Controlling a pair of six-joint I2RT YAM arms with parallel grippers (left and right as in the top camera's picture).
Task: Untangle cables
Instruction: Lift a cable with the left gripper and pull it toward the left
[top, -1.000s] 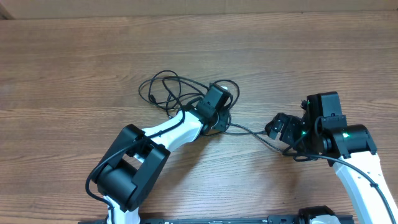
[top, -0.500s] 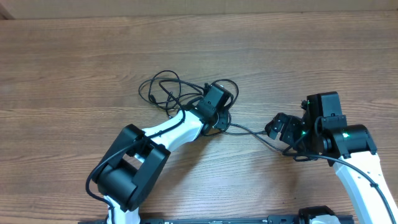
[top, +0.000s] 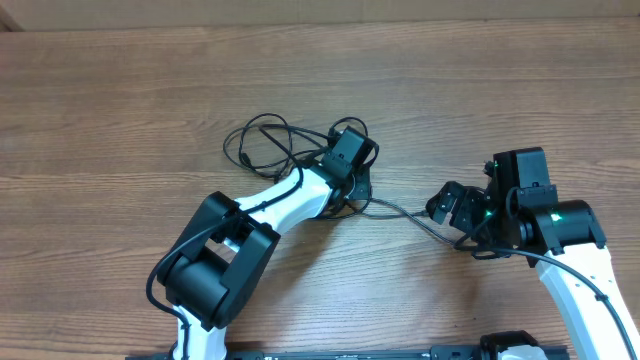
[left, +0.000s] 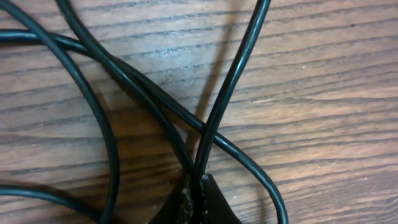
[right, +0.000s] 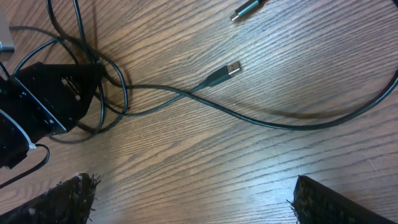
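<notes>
The cables (top: 262, 140) lie as a loose black tangle of thin cords at the table's middle. My left gripper (top: 355, 178) sits at the tangle's right edge. In the left wrist view the left gripper (left: 198, 190) is shut on two strands of cord (left: 227, 87), which rise from the jaws and cross another cord. Two cords trail right toward my right gripper (top: 448, 215). In the right wrist view that gripper (right: 193, 199) stands wide open above bare wood. A cord ending in a silver USB plug (right: 231, 68) lies ahead of it.
A second plug end (right: 245, 9) lies at the top of the right wrist view. The left gripper's black body (right: 43, 102) fills that view's left side. The wooden table (top: 120, 100) extends around the tangle on all sides.
My left gripper has gone from partly open to shut on two strands of cord and has turned slightly. The right arm has not moved.
</notes>
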